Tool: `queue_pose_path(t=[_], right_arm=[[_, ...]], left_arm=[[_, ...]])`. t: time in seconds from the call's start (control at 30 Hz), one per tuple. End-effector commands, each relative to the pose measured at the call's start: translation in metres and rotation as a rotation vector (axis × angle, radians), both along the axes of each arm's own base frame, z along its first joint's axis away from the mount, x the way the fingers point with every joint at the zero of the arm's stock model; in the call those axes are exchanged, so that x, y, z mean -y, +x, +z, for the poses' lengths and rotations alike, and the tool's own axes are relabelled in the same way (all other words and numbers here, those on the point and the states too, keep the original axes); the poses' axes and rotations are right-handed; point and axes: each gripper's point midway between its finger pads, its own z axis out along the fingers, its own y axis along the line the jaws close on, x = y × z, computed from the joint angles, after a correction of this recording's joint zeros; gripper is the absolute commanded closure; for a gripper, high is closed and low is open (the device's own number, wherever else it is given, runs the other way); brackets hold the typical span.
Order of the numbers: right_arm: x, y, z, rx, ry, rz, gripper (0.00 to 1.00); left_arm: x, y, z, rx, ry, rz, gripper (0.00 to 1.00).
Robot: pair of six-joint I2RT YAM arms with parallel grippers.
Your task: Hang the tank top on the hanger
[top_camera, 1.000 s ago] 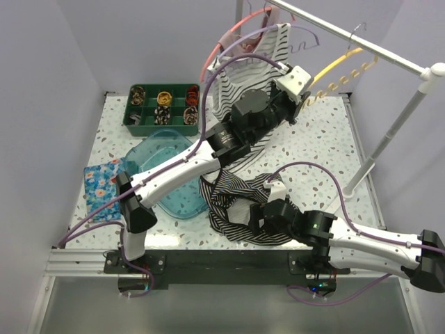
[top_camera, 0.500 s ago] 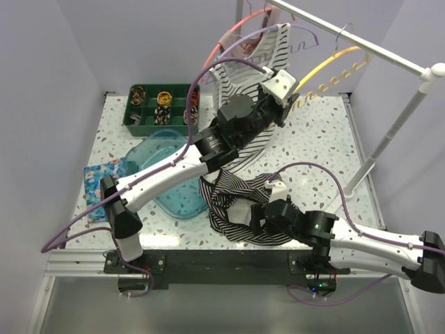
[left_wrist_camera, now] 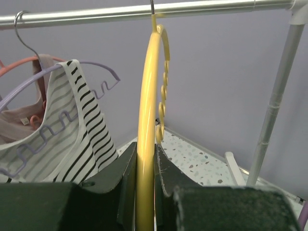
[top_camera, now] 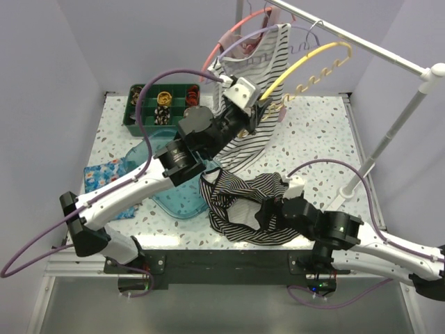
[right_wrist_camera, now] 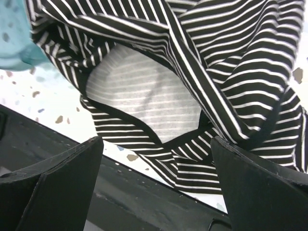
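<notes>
Where left gripper [left_wrist_camera: 145,162] clamps hanger [left_wrist_camera: 147,96], lower end hidden.

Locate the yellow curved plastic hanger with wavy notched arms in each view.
Top external: yellow hanger upper centre-right, its hook at the metal rail.
Left wrist: hanger at centre, rising from the bottom edge up to the rail.
Right wrist: not in it.
Shared landmark: the metal rail, seen in the top external and left wrist views.

hanger [left_wrist_camera: 147,120]: yellow, notched arm, upright, clamped between left jaws | tank top [right_wrist_camera: 226,72]: black, thin white stripes, crumpled on table [top_camera: 313,139] just under spread right jaws
</notes>
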Motion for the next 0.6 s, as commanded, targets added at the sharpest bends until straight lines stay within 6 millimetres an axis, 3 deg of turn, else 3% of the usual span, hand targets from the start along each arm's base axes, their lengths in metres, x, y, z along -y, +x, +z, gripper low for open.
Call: queue_pose_path(t=[0.0,0.03,0.1,0.13,0.27,0.33,0.43,0.57], right_arm=[[0.018,0.001,0.017,0.016,0.012,-0.066,0.04],[0.021,0.001,0.017,0.013,0.013,-0.076,0.05],[0.026,-0.002,0.016,0.002,0.015,-0.089,0.11],[0.028,-0.003,0.015,-0.001,0.014,-0.091,0.14],[0.032,-0.006,0.012,-0.010,0.023,-0.095,0.26],[0.031,-0.005,0.007,-0.013,0.031,-0.104,0.27],[0.033,-0.001,-0.002,-0.016,0.015,-0.144,0.20],[0.026,0.009,-0.013,0.009,-0.012,-0.163,0.15]], left_arm=[[-0.030,-0.014,0.015,0.008,-0.105,0.008,1.00],[-0.041,-0.019,0.019,0.014,-0.117,0.014,1.00],[-0.045,-0.023,0.003,-0.035,-0.114,0.011,1.00],[-0.056,-0.028,0.009,-0.031,-0.133,0.015,1.00],[-0.081,-0.039,-0.007,-0.069,-0.123,0.039,1.00],[-0.098,-0.046,-0.002,-0.069,-0.137,0.054,1.00],[-0.115,-0.057,-0.004,-0.084,-0.131,0.055,1.00],[-0.133,-0.068,-0.018,-0.112,-0.104,0.058,1.00]])
